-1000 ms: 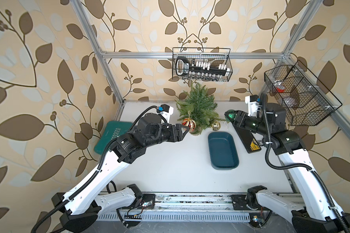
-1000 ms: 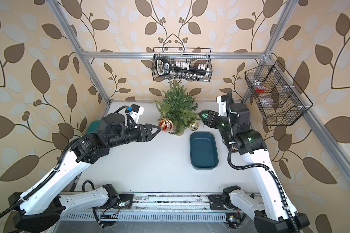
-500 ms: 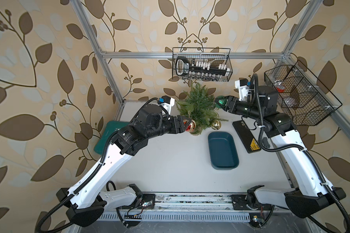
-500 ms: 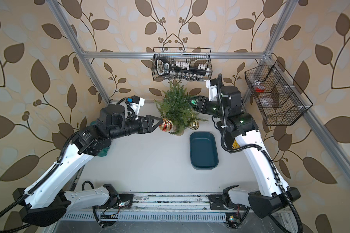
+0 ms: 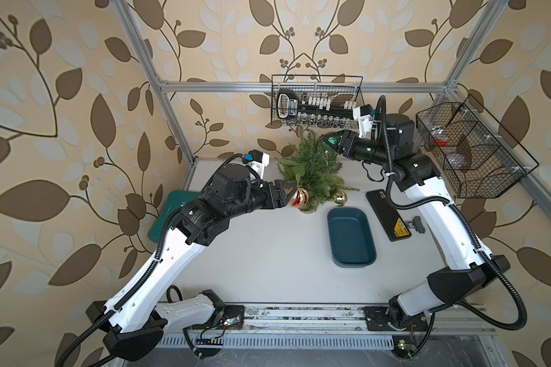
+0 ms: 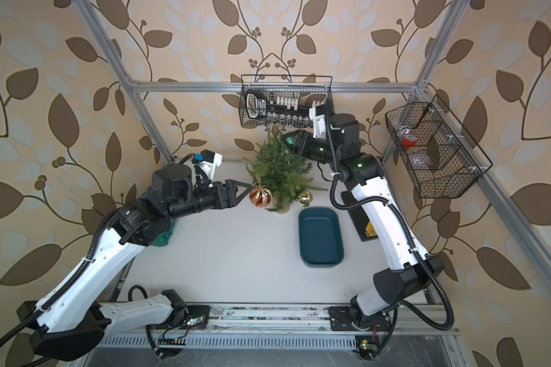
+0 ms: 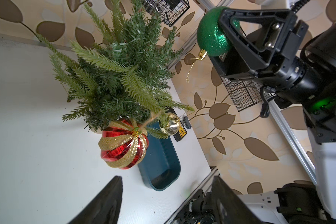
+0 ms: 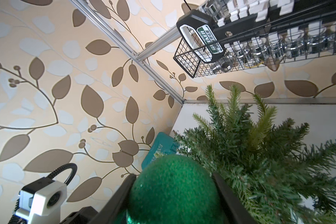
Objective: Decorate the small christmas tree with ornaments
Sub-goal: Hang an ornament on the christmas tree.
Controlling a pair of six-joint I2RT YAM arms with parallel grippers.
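Note:
The small christmas tree (image 5: 312,168) stands at the back of the table. A red-and-gold striped ball (image 5: 299,197) hangs by a string from a low branch on its left side. A small gold ball (image 5: 340,197) hangs low on its right. My right gripper (image 8: 174,176) is shut on the green glittery ball (image 5: 330,140), held high beside the treetop, its gold cap and thread dangling (image 7: 202,54). My left gripper (image 7: 166,177) is open and empty, its tips just left of the striped ball (image 7: 123,143), not touching it.
An empty dark blue tray (image 5: 330,228) lies in front of the tree. A black flat device (image 5: 388,216) and a small grey part (image 5: 415,224) lie to its right. A wire basket (image 5: 315,101) hangs above the tree, another wire basket (image 5: 471,152) on the right wall. A teal pad (image 5: 169,216) lies left.
My right arm has carried the green ball up and leftward, from beside the tree to next to its top. My left gripper has edged back toward the striped ball, still open.

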